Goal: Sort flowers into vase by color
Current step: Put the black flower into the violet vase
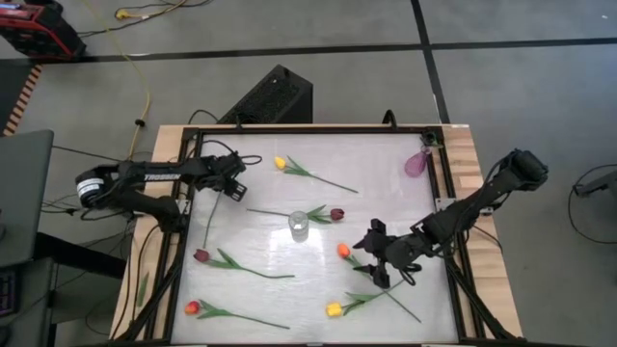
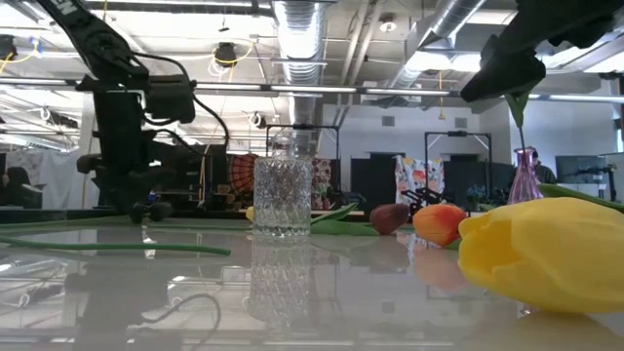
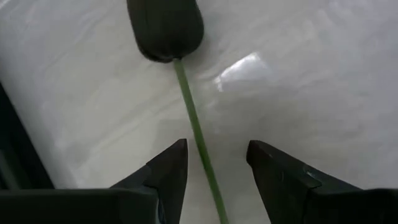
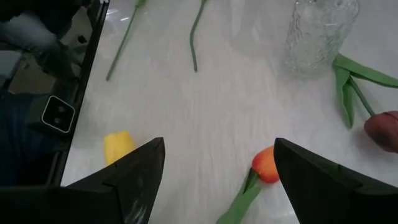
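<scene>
my left hand point(image 3: 214, 165) is open, hovering low over the desk point(image 1: 386, 207) near its far-left corner, fingers point(image 3: 163, 171) straddling a thin green stem point(image 3: 194, 130). the dark head point(image 3: 165, 25) of that maroon tulip lies just ahead of the fingertips. nothing gripped yet.

my right hand point(image 4: 214, 168) is open too, raised over the near-right part, with the orange tulip point(image 1: 343, 251) just ahead of it on the desk.

doing the left pick well, my read:
- stem is already between the fingers but runs a bit diagonal, so square the wrist to it before closing
- drop until the tips almost touch the desk, or a stem this thin slips out
- grab close to the head so the tail swings less on the way to the vase
- the clear vase point(image 1: 299, 225) looks narrow, so feed the stem in tail first and near vertical

count:
- tulips on the desk in the high view: six. yellow x2 point(image 1: 280, 163) point(image 1: 334, 309), maroon x2 point(image 1: 336, 214) point(image 1: 201, 255), orange x1, red x1 point(image 1: 192, 308)
- the stem under my left hand could be a seventh or belong to the near-left maroon one, can't tell from above
- vases: two. the clear one at centre and a purple vase point(image 1: 415, 164) at the far-right corner, the clear one apparently empty, the purple one with a green stem in it
</scene>
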`<state>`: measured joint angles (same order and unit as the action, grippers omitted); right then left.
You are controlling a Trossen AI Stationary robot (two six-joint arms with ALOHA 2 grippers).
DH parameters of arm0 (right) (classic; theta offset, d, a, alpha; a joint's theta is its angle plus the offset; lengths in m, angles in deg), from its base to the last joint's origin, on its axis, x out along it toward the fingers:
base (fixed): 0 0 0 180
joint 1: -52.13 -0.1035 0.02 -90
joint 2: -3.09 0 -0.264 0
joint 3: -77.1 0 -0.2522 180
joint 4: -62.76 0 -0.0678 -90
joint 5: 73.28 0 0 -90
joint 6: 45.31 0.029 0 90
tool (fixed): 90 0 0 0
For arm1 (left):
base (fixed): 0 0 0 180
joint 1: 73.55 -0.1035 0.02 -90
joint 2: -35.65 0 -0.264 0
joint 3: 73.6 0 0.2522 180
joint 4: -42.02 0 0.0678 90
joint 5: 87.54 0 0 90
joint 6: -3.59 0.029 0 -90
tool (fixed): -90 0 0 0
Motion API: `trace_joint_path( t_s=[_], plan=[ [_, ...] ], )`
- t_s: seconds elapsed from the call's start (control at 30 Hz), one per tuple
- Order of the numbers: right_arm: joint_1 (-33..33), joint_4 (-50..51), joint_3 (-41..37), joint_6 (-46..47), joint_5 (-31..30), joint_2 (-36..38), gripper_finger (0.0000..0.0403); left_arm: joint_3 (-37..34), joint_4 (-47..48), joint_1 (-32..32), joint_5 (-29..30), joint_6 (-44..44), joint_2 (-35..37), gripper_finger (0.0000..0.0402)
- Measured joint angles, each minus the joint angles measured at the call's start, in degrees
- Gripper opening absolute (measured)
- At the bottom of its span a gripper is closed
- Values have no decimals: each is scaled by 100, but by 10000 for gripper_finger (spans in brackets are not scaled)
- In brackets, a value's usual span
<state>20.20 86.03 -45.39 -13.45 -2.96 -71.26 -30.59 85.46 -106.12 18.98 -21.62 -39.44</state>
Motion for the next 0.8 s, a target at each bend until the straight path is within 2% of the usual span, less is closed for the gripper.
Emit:
trace_joint_path(
  t_s=[0.1,0.17,0.33,0.37,0.5,0.63,0.8],
  plan=[
    [-82,5,0,-16,-3,0,326,16,-69,-183,-149,60,-113,155],
    [-146,7,0,-19,-3,0,326,5,-93,-257,-277,97,-103,132],
    [-285,10,0,-22,-104,0,326,-28,-148,-315,-455,188,67,24],
    [-314,9,0,-23,-166,0,326,-28,-175,-316,-445,170,107,13],
    [-399,12,0,-24,-311,0,326,-65,-494,-278,-654,254,368,8],
    [-445,31,0,161,-355,0,326,-43,-1317,-72,-1460,472,801,2],
    [-439,40,0,306,-844,0,326,-45,-2705,397,-2290,648,1225,1]
  ],
)
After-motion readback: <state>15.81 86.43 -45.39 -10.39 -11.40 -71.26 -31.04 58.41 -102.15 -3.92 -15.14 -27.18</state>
